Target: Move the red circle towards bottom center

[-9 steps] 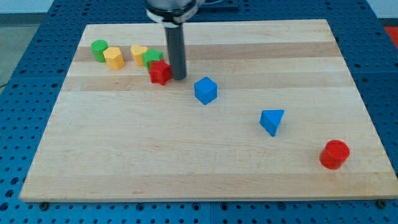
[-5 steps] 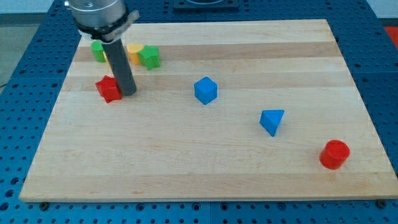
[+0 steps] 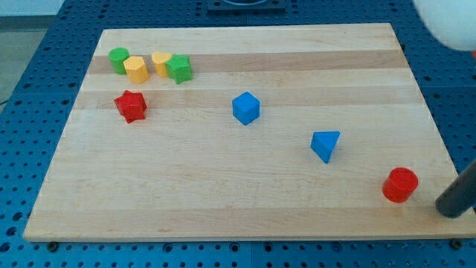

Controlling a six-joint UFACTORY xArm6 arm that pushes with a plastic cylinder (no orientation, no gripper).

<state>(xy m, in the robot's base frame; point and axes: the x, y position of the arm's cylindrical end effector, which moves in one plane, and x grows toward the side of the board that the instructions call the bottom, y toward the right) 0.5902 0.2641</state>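
The wooden worktop (image 3: 245, 201) fills most of my view, sitting on a blue perforated base (image 3: 22, 149). At the far right corner a blurred white shape (image 3: 450, 22) cuts into the picture; I cannot tell what it is.

My rod comes in from the right edge, leaning, and my tip (image 3: 448, 211) rests at the near right, just beside the red circle (image 3: 400, 184) on its right side and a little nearer to me. It does not touch the block. This rig carries no claw, only the rod, so there is nothing open or closed and nothing held.

The red circle stands near the worktop's near right corner, well right of the middle of the near edge.

The blue triangle (image 3: 326, 144) lies to its left and a bit farther away. The blue cube (image 3: 245, 108) sits near the middle of the worktop.

On the left, the red star (image 3: 131, 106) stands alone. Beyond it, in the far left corner, four blocks form a tight row: green circle (image 3: 118, 59), yellow hexagon (image 3: 135, 68), yellow heart (image 3: 161, 62), green star (image 3: 179, 68).
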